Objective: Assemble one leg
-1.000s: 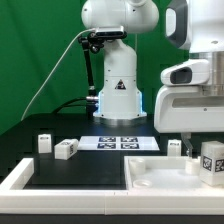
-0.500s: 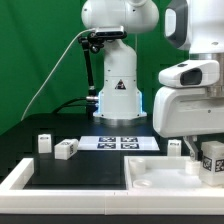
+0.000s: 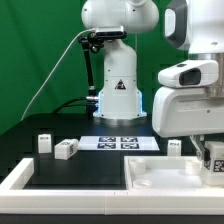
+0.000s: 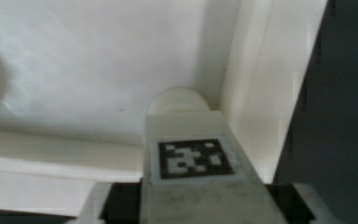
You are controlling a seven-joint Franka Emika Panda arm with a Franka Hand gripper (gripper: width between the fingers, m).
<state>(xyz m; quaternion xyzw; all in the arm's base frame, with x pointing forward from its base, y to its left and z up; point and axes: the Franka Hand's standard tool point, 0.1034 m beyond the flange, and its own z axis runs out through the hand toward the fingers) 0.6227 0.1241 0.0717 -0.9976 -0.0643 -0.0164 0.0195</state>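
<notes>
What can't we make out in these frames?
- Contact between the leg tip and the white panel: wrist view, the leg itself covers it; blurred.
- Fingers of the gripper: wrist view, cut by the frame edge; exterior view, partly behind the held leg.
- Held leg: exterior view, partly cut by that view's right edge.
- Tags on the loose legs: exterior view, too small to read.
</notes>
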